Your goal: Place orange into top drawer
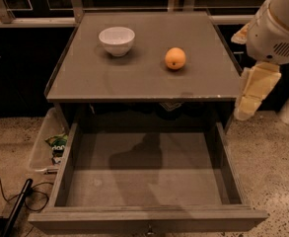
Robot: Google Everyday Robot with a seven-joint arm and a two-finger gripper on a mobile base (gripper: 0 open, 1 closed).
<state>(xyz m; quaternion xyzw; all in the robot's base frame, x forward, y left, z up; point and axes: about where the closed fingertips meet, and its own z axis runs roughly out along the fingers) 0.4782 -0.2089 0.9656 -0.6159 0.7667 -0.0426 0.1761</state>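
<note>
Orange (175, 58) on counter (109, 80) lies left of my fingers (252, 93), which are open and empty; top drawer (149, 181) open near.

The single camera looks steeply down from above and in front of the open top drawer (149, 181), close enough that the drawer's front panel meets the lower edge. The worktop (144, 80) lies beyond the drawer. The gripper (250, 95) hangs at the drawer's right.

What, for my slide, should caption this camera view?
Orange on tabletop near white bowl, top drawer open below, tool hanging beyond the right edge.
</note>
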